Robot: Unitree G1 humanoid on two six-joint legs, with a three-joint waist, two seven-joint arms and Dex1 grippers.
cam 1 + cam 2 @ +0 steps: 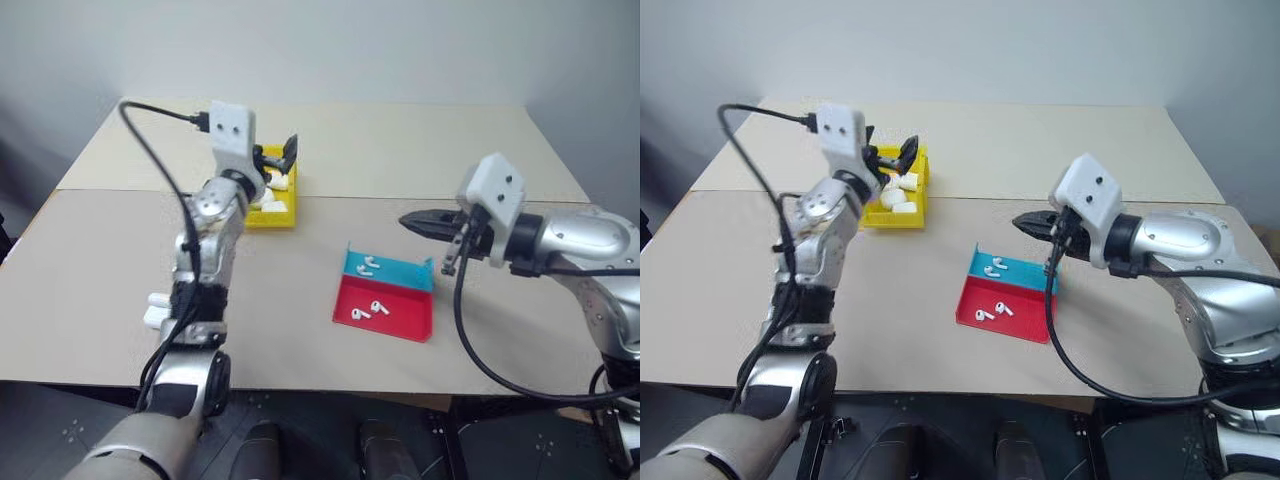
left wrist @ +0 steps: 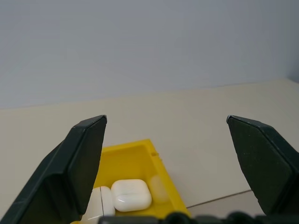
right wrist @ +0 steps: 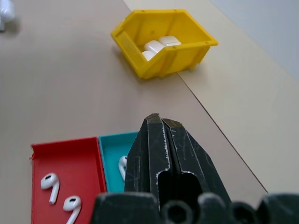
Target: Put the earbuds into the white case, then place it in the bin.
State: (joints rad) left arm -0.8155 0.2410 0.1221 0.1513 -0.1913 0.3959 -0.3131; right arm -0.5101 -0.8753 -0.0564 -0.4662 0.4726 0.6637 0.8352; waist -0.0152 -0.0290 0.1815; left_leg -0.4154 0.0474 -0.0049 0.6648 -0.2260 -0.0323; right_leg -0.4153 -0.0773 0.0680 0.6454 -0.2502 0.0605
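The yellow bin (image 1: 271, 221) stands at the seam of the two table tops, left of centre. Several white cases (image 2: 131, 194) lie inside it, lids shut. My left gripper (image 1: 277, 157) hovers just above the bin, open wide, with nothing between its fingers (image 2: 81, 161). Four earbuds lie loose in the tray: two (image 1: 367, 266) in the teal half and two (image 1: 368, 311) in the red half. My right gripper (image 1: 408, 220) is shut and empty, held above the table just beyond the tray's right end and pointing left.
The flat red-and-teal tray (image 1: 405, 327) sits right of centre near the front. Two small white objects (image 1: 154, 309) lie by the table's left front, partly behind my left arm. A black cable loops over each arm.
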